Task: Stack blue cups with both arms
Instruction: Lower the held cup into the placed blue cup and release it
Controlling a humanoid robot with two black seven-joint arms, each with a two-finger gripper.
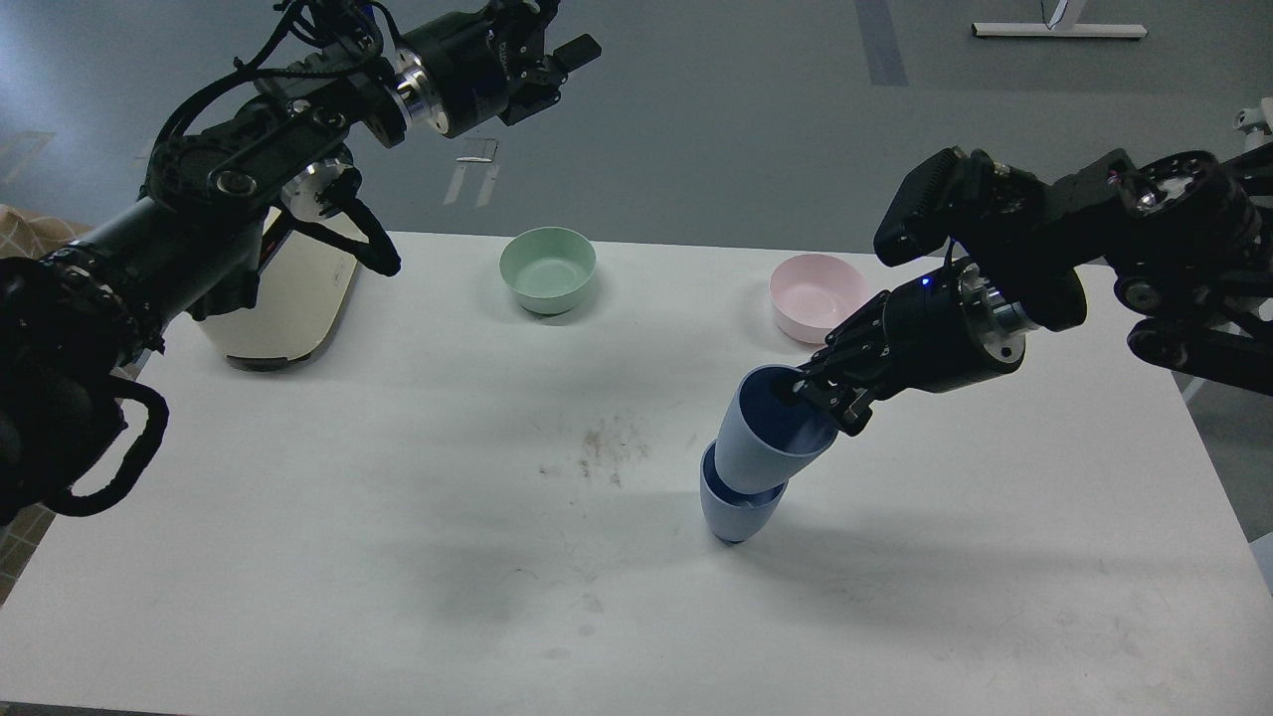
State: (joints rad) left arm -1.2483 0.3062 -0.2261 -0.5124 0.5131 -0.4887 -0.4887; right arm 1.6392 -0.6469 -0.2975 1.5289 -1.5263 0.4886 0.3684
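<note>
One blue cup (736, 512) stands upright on the white table (398, 517), right of the middle. My right gripper (818, 400) is shut on the rim of the second blue cup (764, 438), which is tilted with its base inside the mouth of the standing cup. My left gripper (557, 45) is held high beyond the table's far edge at the upper left; its fingers are spread and it holds nothing.
A mint-green bowl (548, 268) sits at the far middle and a pink bowl (818, 309) at the far right, just behind my right gripper. A cream-white appliance (288, 308) stands at the far left. Dark smudges (602, 447) mark the table's middle.
</note>
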